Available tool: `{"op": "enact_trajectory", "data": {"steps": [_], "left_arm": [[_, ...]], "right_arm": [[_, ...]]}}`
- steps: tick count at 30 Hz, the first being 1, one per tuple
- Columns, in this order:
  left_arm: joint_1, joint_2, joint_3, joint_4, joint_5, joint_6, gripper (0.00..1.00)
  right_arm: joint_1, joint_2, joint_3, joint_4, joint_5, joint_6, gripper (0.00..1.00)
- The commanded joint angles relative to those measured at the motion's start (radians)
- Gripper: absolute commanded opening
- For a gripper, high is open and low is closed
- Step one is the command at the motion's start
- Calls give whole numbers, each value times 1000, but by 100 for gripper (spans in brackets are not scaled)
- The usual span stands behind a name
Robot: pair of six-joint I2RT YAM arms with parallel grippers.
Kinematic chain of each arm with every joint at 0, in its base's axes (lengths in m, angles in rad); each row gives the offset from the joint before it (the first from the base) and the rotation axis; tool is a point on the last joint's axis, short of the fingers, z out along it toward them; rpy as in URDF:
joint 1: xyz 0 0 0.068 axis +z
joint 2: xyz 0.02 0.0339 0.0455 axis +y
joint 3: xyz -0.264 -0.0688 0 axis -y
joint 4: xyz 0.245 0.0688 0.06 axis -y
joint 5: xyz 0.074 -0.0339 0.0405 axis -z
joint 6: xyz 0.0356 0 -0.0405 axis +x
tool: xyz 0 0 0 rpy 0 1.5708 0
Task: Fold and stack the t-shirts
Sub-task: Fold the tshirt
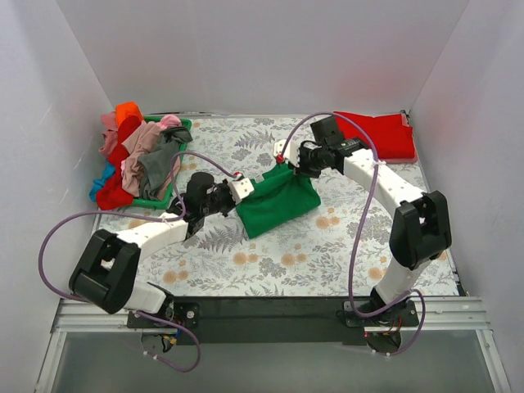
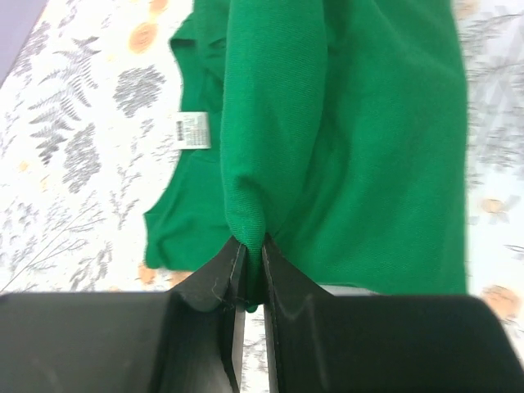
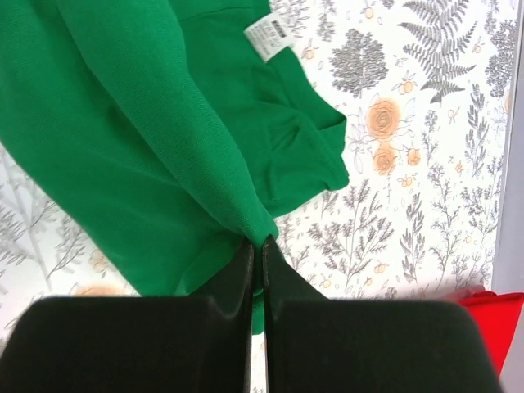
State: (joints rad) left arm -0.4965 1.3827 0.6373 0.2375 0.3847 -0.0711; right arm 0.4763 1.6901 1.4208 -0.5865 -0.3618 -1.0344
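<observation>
A bright green t-shirt (image 1: 278, 203) hangs stretched between both grippers above the middle of the floral cloth. My left gripper (image 1: 239, 190) is shut on its left corner; the pinch shows in the left wrist view (image 2: 250, 246). My right gripper (image 1: 288, 164) is shut on its right corner, seen in the right wrist view (image 3: 260, 244). The shirt's white neck label (image 2: 194, 129) shows below. A folded red t-shirt (image 1: 378, 135) lies at the back right. Red, orange, pink, grey and blue t-shirts (image 1: 135, 160) are heaped in the basket at the left.
The green plastic basket (image 1: 182, 125) stands at the back left on the grey-white floral-print cloth (image 1: 311, 254). White walls close in the left, back and right. A black rail (image 1: 270, 309) runs along the near edge with both arm bases.
</observation>
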Motion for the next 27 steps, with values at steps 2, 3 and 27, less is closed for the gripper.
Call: {"op": "enact_trajectory", "data": {"steps": [2,3,27], "left_arm": [[50,56,58,137,0,4,0],[68,73,71,141,-12,2,0],[138,239,102,187,-115,-70,0]], "right_arm": [[-10,78,112,102,-22,68,1],[-11,109,125,117,-25,83,1],[-11,425,374,214,-57,221,1]]}}
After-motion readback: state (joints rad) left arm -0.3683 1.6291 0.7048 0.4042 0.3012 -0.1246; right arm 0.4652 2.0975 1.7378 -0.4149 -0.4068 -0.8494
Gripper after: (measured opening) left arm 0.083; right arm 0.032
